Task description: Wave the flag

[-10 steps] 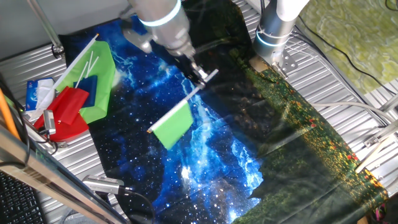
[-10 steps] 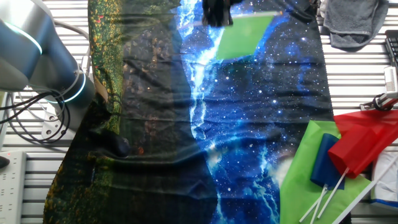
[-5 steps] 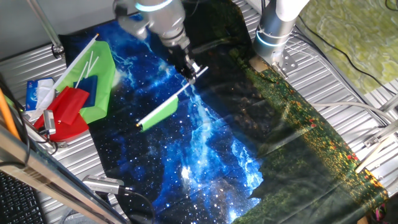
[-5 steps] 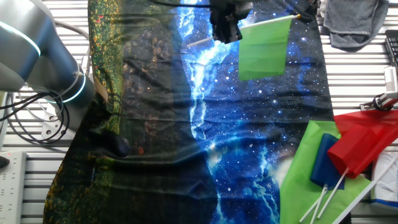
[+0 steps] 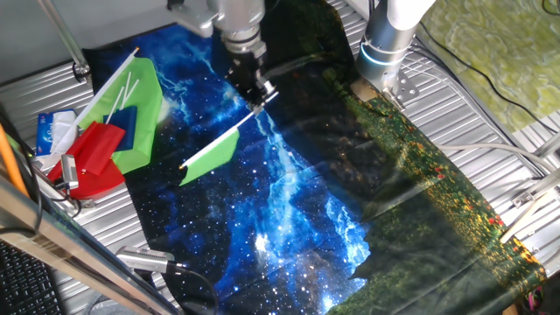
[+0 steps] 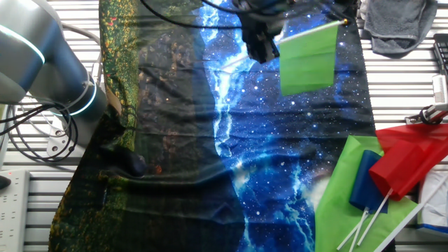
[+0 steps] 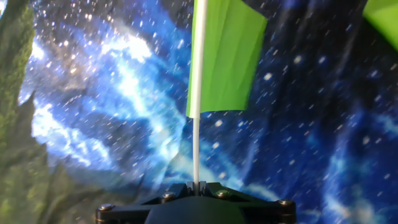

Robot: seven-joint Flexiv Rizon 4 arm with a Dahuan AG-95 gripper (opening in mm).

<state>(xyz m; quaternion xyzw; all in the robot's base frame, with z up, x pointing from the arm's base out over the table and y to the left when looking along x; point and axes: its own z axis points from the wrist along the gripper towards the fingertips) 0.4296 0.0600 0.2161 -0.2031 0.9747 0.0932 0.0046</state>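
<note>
1. Progress: flag (image 5: 211, 158) lifted clear of the bench (image 5: 490, 105), held aloft at upper centre of frame; pickup done, and waving itself judged under way or yet to finish.
2. Gripper (image 5: 255, 93): closed on the stick's lower end, cloth hanging free.
3. Flag: thin white rigid stick, plain bright-green rectangular cloth, soft and light.
4. Bench cover (image 6: 280, 161): printed starry blue fabric, wrinkled.
5. Spare flags (image 5: 114, 131): red and green heap, left edge.

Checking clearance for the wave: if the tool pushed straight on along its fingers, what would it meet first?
Probably the starry blue cloth on the table, beyond the flag that the tool holds; depth is unclear.
</note>
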